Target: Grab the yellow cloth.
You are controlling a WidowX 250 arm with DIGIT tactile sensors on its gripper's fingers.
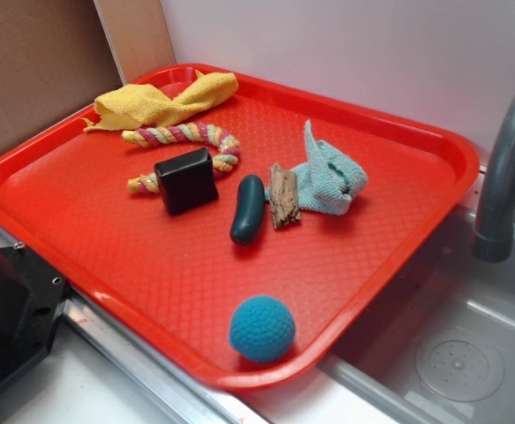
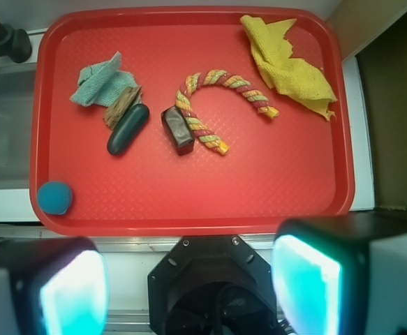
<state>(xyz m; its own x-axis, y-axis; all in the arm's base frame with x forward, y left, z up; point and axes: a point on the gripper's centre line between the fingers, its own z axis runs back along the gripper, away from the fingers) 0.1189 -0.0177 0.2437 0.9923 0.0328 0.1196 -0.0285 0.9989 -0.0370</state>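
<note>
Yellow cloth [image 2: 287, 66] beside rope [image 2: 220, 105], at tray [image 2: 189, 202] corner: soft, light, limp. Pinch raised central fold. Pincer [image 2: 189, 289] spread, empty, well clear.

Cloth [image 1: 164, 102] behind rope [image 1: 186, 141], on tray [image 1: 398, 221]

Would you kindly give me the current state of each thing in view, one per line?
mustard-yellow fabric cloth: crumpled, ungrasped, lying in a tray corner.
light-blue knitted cloth: bunched, touching the brown wood piece.
pink, yellow and green braided rope: curved, resting against the black block.
gripper: open, empty, off the red plastic tray.
</note>
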